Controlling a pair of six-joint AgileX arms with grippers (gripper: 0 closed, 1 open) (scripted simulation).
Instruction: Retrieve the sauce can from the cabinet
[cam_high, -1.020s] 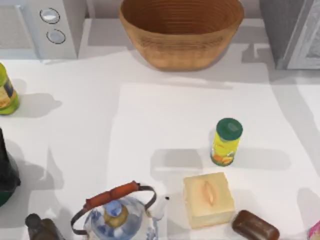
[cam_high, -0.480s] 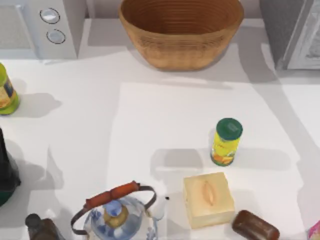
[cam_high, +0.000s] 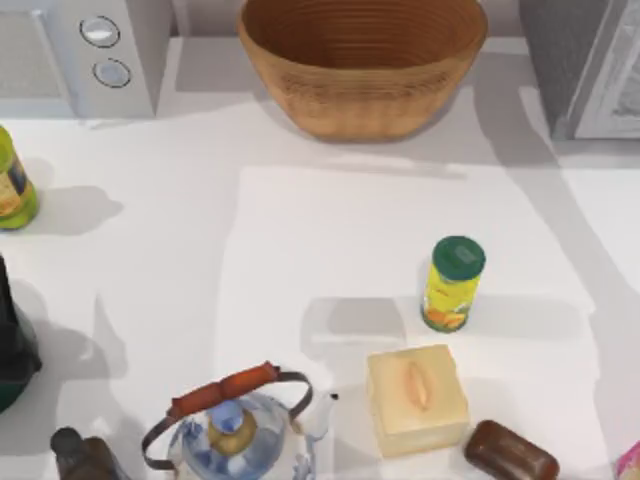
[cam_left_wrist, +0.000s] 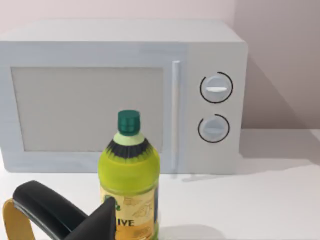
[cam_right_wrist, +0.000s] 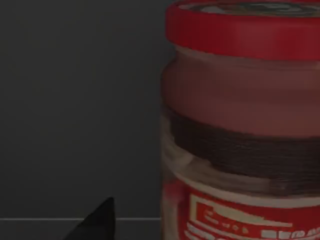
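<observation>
- Still early: grey cabinet at the desk's far right; nothing retrieved.
- Red-lidded sauce can with red label stands in a dark interior, close before the right tool, not gripped.
- Right tool's spread: cannot tell.
- Left tool parked by the white microwave; spread unclear.

sauce can: base and right side cropped | cabinet: cut by frame edge, interior hidden

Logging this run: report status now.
Right gripper close beside the sauce can in a dark enclosure, no grasp seen. Left gripper idle near the green-yellow bottle. No obstruction seen.
</observation>
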